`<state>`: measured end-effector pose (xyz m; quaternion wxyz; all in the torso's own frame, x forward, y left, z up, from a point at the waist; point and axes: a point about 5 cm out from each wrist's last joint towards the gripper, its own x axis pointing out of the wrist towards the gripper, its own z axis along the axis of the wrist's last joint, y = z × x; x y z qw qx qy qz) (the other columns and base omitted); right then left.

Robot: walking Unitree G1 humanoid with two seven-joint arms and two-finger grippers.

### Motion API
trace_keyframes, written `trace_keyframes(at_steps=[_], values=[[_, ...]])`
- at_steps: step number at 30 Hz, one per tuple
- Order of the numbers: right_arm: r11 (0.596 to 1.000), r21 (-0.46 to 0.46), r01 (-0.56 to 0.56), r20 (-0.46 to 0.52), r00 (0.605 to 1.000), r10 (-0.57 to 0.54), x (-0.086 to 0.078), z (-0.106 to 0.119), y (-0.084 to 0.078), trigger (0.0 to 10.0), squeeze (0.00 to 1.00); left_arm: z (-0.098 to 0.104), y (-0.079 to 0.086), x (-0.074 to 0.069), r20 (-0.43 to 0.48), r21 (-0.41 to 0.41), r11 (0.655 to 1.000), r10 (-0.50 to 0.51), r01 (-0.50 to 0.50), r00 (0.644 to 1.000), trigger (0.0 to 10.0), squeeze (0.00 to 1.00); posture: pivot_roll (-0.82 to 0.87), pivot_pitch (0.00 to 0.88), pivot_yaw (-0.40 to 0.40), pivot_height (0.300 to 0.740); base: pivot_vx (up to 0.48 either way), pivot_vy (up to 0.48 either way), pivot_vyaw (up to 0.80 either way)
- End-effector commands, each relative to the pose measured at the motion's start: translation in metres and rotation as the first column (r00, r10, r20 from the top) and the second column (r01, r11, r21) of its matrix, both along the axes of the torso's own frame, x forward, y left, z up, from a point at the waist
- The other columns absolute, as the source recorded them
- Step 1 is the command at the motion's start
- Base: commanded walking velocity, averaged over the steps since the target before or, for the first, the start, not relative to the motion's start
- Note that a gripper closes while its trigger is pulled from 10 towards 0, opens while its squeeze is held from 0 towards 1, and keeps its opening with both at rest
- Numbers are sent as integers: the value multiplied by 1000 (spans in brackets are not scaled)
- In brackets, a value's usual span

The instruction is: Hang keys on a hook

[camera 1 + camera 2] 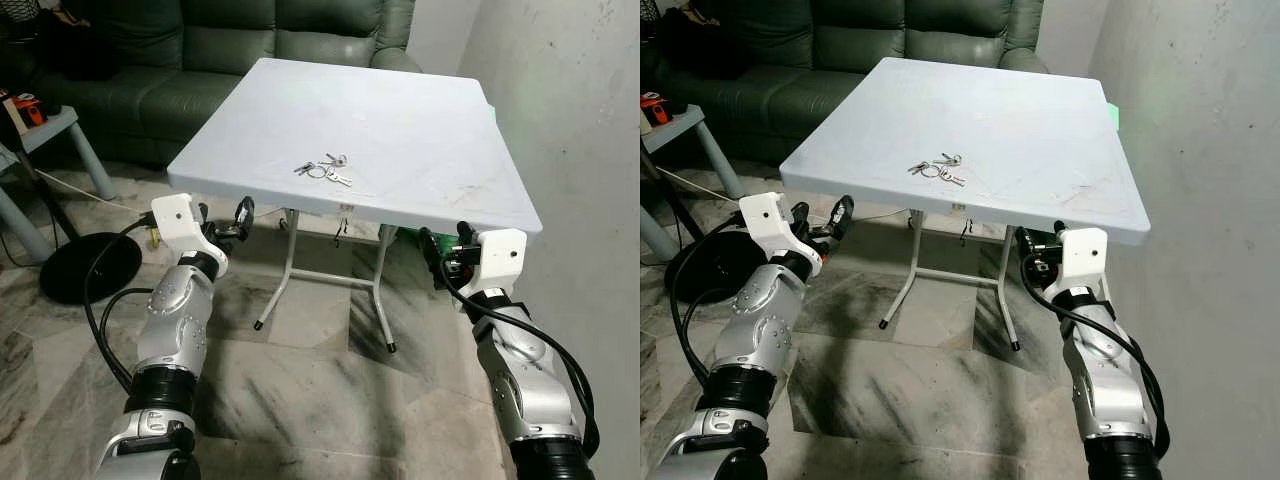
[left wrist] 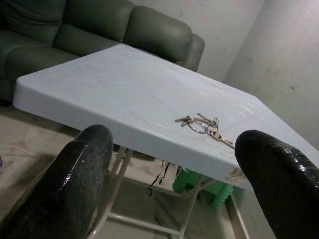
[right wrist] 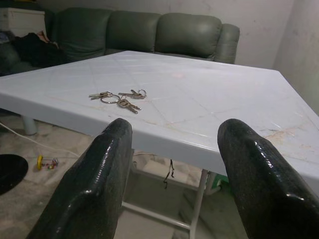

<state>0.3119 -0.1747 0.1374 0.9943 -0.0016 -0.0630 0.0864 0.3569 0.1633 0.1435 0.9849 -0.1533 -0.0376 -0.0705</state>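
The task looks barely begun. The keys (image 1: 323,168), a small bunch on a ring, lie flat on the white bench (image 1: 420,120), close to its near edge and roughly midway between the two near corners, a little toward the robot's left. Nothing touches them.

The left gripper (image 1: 225,226) hangs just above and in front of the bench's near left corner, and its jaws stand well apart with nothing between them; in the left wrist view its fingers (image 2: 75,184) frame the bench edge with the keys beyond. The right gripper (image 1: 1038,248) sits just above and in front of the near right corner, also with its jaws spread and empty, and its wrist view looks across the bench top toward the keys from the other side.

No hook can be made out in any of the pictures, so where the keys must go cannot be told from here. Behind the bench stands a green sofa (image 1: 200,50), and a plain wall (image 1: 570,120) runs along the robot's right.

So the whole job seems left: move a gripper forward over the bench and down to the keys, close on the key ring, lift it, find the hook and slip the ring over it
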Motion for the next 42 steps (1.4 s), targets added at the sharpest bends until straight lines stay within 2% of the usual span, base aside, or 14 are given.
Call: trace_keyframes(at_steps=[1, 7, 9, 42], values=[[1000, 16, 6, 19, 1000, -7, 2, 8, -2, 10000, 0, 4, 0, 0, 15, 19, 1000, 2, -2, 1000, 10000, 0, -90, 0, -44, 740, 0, 0, 0], [1000, 3, 15, 17, 1000, -15, 3, 7, -2, 10000, 0, 6, -2, 0, 21, -13, 1000, -19, 20, 1000, 10000, 0, -91, 0, -43, 740, 0, 0, 0], [1000, 2, 15, 17, 1000, -15, 3, 8, -2, 10000, 0, 7, -2, 0, 29, 3, 1000, -25, 25, 999, 10000, 0, -91, 0, -43, 740, 150, 0, 0], [1000, 8, 14, 10, 1000, -14, 2, 6, -2, 10000, 0, 8, -2, 0, 35, -5, 999, -36, 36, 999, 10000, 0, -90, 0, -34, 740, 461, 0, 0]])
